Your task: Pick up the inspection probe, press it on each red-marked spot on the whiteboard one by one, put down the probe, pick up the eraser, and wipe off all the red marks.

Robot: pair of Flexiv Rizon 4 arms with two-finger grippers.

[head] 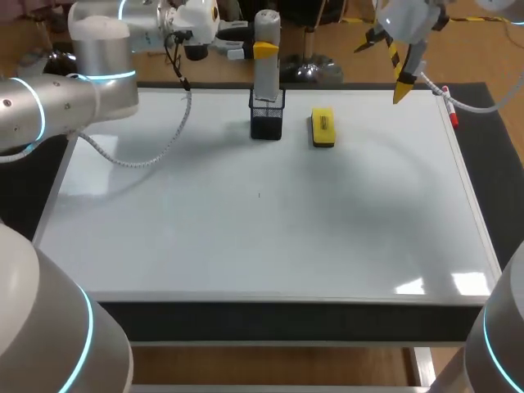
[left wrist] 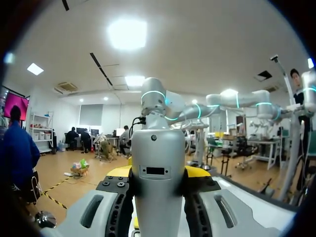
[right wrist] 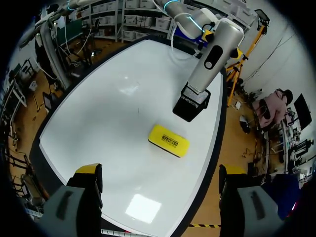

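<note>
- Between the fingers of the left gripper (left wrist: pixel 158 174) stands the inspection probe (left wrist: pixel 158 148), clamped from both sides, its lower end hidden in a mesh holder (head: pixel 267 121).
- Ahead of the right gripper (right wrist: pixel 160 177), whose fingers are spread wide, the eraser (right wrist: pixel 169 140) lies on the whiteboard (head: pixel 246 237).

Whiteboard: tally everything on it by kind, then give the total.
probe: 1
holder: 1
eraser: 1
Total: 3
</note>
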